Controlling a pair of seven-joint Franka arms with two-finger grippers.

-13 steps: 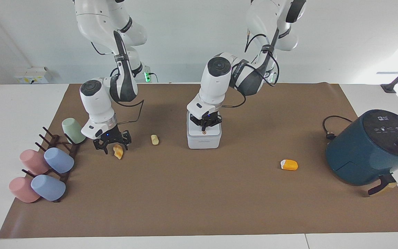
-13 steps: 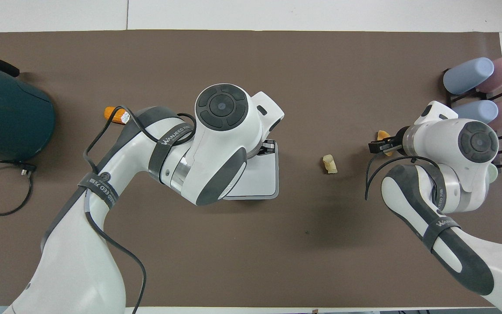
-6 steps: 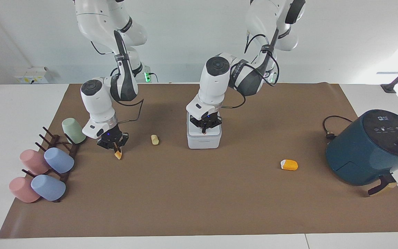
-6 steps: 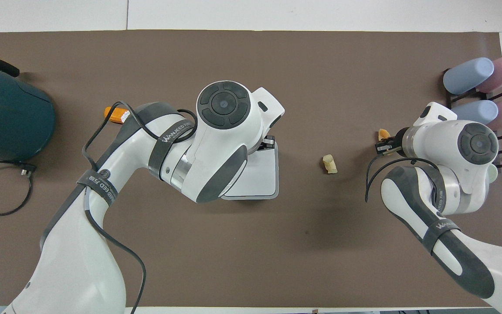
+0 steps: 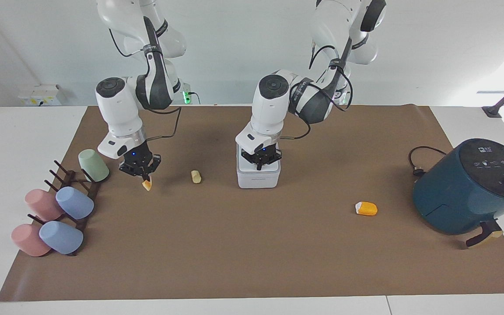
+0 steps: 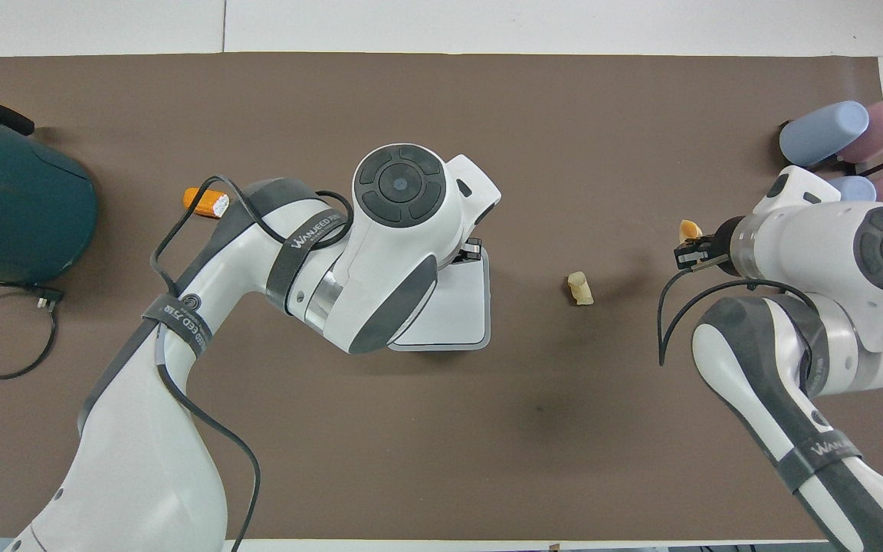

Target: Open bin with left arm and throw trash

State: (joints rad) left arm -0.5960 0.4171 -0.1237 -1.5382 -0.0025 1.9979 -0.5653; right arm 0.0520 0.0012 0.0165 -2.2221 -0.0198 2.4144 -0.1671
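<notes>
Two grippers: right gripper [image 5: 146, 176] pinches golden-brown scrap [image 5: 147, 185] aloft, left gripper [image 5: 259, 165] pressed together on bin [image 5: 258, 178]

bin [image 5: 258, 175]: smooth white plastic | table mat [image 5: 252, 253]: matt brown paper

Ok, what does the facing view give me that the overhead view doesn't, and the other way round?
Only the facing view shows the left gripper down on the lid of the bin, and the bready scrap lifted clear of the mat under the right gripper; it also shows the green cup. Only the overhead view shows the lid's flat top not hidden by the arm. Both show the pale chunk, the orange piece and the air fryer.
</notes>
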